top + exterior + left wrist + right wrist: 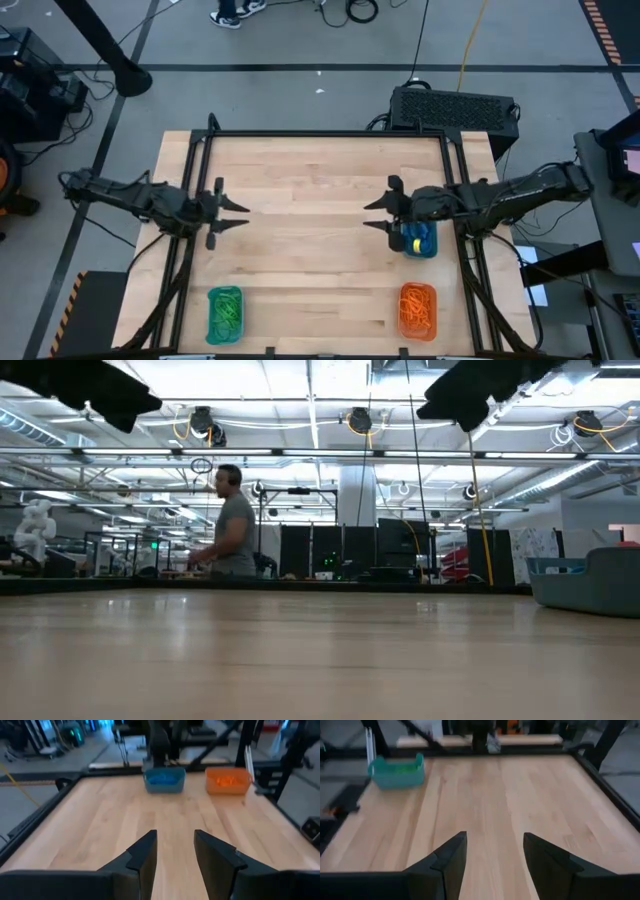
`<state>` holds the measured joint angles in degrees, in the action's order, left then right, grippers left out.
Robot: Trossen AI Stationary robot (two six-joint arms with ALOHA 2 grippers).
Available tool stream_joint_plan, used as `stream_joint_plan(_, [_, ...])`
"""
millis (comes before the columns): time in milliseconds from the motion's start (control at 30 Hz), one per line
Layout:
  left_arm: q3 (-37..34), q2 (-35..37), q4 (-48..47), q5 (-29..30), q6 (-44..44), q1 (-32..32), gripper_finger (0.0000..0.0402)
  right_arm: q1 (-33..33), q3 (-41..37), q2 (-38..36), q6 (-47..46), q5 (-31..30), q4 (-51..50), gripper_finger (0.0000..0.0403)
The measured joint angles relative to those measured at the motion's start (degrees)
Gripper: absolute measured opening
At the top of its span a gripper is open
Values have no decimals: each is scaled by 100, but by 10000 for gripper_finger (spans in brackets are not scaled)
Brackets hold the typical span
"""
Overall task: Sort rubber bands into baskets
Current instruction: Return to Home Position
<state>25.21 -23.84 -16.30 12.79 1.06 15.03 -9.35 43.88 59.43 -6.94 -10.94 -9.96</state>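
The worktop (320, 190) is pale wood laid in long planks, smooth, with a soft satin sheen. A black metal frame (325, 134) edges it. The teal basket (397, 779), blue basket (164, 786) and orange basket (227, 786) look like smooth moulded plastic. The rubber bands (225, 315) inside are thin, matt elastic. The left hand (175, 834) and right hand (495, 835) have dark, matt, hard plastic-looking fingers. The floor (300, 40) is grey, smooth and dull.

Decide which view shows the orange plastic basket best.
The high view: it looks straight down into the orange rounded-rectangle plastic basket, showing orange rubber bands inside. The left wrist view shows it side-on, farther off; the low and right wrist views miss it.
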Motion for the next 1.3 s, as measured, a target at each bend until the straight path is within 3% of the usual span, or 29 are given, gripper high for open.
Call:
stream_joint_plan(200, [-629, 817, 454, 73, 13, 2, 138, 174, -1409, -624, -271, 64, 1737, 187])
stream_joint_plan(567, [-1556, 1517, 884, 166, 171, 2, 138, 302, -3420, -1464, -1175, 61, 3454, 187])
stream_joint_plan(933, [-2276, 1614, 1397, 146, 492, 2, 138, 302, -4006, -1970, -1356, 72, 3551, 187])
stream_joint_plan(1167, [-2323, 1609, 1516, 138, 434, 2, 138, 317, -4307, -2133, -1483, 78, 3444, 187])
stream_joint_plan(1300, [-2323, 1609, 1489, 215, 404, 4, 138, 352, -4311, -2278, -1037, 67, 3152, 187])
